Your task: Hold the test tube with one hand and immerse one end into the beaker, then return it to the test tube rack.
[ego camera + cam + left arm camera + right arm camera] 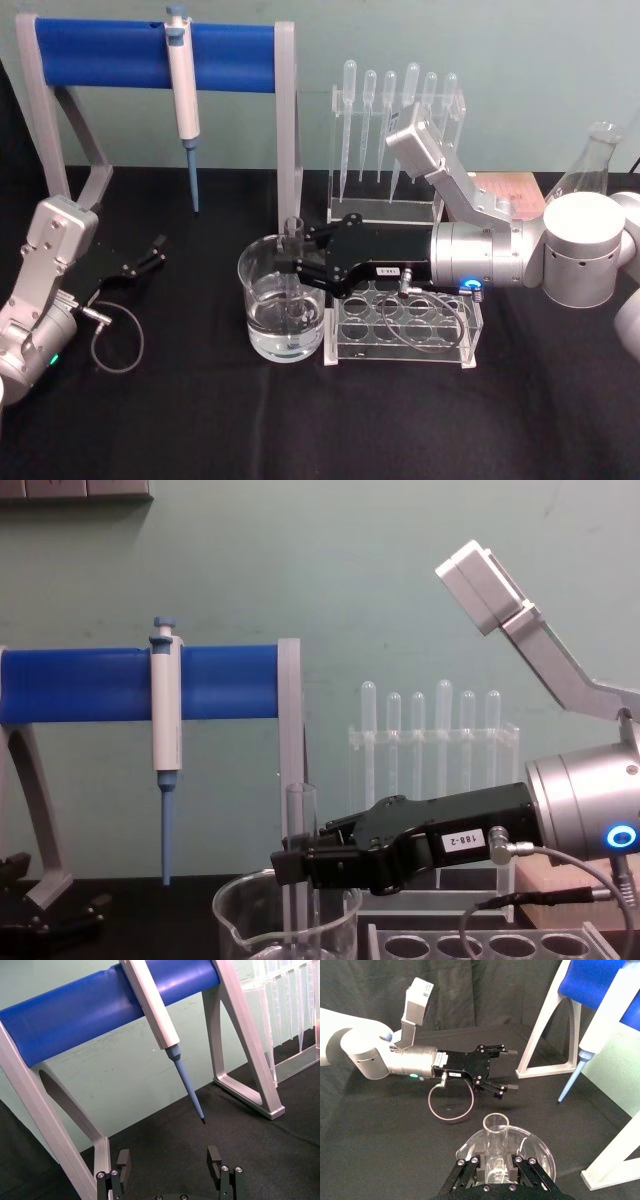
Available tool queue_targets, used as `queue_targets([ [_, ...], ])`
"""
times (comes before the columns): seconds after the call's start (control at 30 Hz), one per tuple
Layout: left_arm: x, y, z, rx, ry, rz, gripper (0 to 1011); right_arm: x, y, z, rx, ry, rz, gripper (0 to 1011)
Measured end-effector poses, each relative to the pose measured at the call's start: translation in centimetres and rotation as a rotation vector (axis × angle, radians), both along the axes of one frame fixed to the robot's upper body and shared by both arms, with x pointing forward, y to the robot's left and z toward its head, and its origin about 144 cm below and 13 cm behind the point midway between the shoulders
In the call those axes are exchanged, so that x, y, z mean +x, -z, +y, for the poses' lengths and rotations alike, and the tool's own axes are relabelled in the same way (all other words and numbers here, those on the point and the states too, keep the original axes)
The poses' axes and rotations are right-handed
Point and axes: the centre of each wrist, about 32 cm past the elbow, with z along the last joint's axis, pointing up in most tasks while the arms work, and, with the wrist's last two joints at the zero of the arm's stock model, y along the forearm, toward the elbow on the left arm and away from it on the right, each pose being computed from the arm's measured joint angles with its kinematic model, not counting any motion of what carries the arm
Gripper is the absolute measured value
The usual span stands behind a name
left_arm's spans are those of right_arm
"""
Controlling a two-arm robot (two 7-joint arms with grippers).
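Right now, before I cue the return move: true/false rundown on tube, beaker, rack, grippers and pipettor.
1. The right gripper is shut on the test tube. True.
2. The test tube stands in the test tube rack. False: it is held upright with its lower end inside the beaker, and the rack's visible holes are empty.
3. The left gripper is open and holds nothing. True; it sits low at the robot's left, apart from the beaker.
4. The pipettor lies flat on the table. False: it hangs tip-down from the blue bar.
5. The beaker stands on the robot's right of the rack. False: it stands on the rack's left.
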Motion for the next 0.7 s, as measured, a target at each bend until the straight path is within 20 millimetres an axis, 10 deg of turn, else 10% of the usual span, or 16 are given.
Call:
queue_targets([
  [0.7, 0.0, 0.0, 0.0, 0.0, 0.0, 0.0, 1000, 0.0, 0.0, 0.0, 0.0, 0.0, 0.0, 236],
])
